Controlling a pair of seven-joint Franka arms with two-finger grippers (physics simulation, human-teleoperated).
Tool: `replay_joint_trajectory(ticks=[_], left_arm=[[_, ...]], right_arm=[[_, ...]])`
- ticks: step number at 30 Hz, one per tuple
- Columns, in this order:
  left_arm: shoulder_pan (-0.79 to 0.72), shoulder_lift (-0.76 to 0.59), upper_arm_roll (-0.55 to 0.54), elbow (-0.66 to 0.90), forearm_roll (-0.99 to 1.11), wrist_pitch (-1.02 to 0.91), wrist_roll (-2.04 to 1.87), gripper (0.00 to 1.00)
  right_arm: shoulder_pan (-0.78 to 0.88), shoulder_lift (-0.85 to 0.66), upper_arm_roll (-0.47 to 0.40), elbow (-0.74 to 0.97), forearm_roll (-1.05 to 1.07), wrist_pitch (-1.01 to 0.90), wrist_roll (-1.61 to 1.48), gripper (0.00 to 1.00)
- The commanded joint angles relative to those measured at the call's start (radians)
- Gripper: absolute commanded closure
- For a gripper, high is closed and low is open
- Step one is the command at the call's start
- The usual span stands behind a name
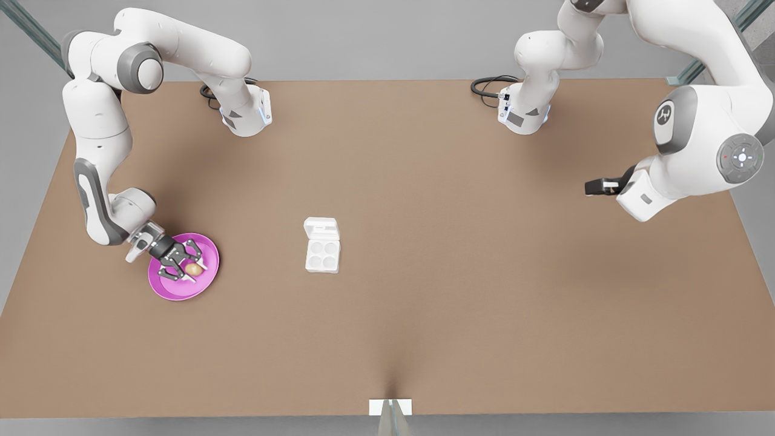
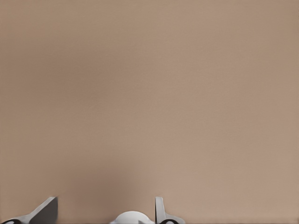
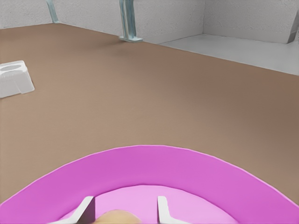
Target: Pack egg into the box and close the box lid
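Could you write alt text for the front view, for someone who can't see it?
The right tool straddles the egg on a pink plate. The box sits mid-table, box lid open. The left tool waits.

Glossy pink plate [image 1: 206,280], matt brown table [image 1: 460,254].

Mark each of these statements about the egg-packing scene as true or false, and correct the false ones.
1. The egg lies on the pink plate. True.
2. The box lid is shut over the wells. False: it lies open, and the box shows four empty wells.
3. The right gripper is at the plate, a finger on either side of the egg. True.
4. The left gripper holds the egg. False: it waits over bare table, open.
5. The box stands on the plate. False: it stands apart, on the table.
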Motion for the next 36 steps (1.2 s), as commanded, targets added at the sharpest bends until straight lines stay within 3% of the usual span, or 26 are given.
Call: replay_joint_trajectory(ticks=[1,11,15,20,23,27,32,36], left_arm=[[0.001,0.0,0.0,0.0,0.0,-0.002,0.0,0.0],[0.001,0.003,-0.001,0.0,-0.002,0.002,0.0,0.0],[0.001,0.005,-0.001,0.008,-0.002,0.0,0.0,0.0],[0.001,0.005,-0.001,0.008,-0.002,0.0,0.0,0.0],[0.001,0.003,-0.001,0.008,-0.002,-0.002,-0.002,0.0],[0.001,0.003,-0.005,0.008,-0.002,-0.008,-0.003,0.0],[0.001,0.008,-0.001,0.008,0.003,-0.006,0.0,0.0],[0.001,0.023,0.0,0.006,0.004,-0.006,-0.002,0.0]], right_arm=[[0.0,-0.002,0.0,0.0,0.0,0.0,0.001,0.59],[-0.002,0.0,0.0,-0.006,-0.008,0.0,-0.019,0.59],[-0.003,0.0,0.0,-0.005,-0.008,-0.002,-0.016,0.67],[0.008,-0.046,0.0,0.008,-0.058,0.003,0.067,0.7],[0.023,-0.155,0.057,0.04,-0.225,0.094,0.383,0.7],[0.258,-0.273,0.06,0.123,-0.601,0.238,1.144,0.7],[0.288,-0.247,0.373,0.247,-1.399,0.285,2.408,0.73],[0.31,-0.144,0.564,0.362,-1.647,0.176,2.936,0.73]])
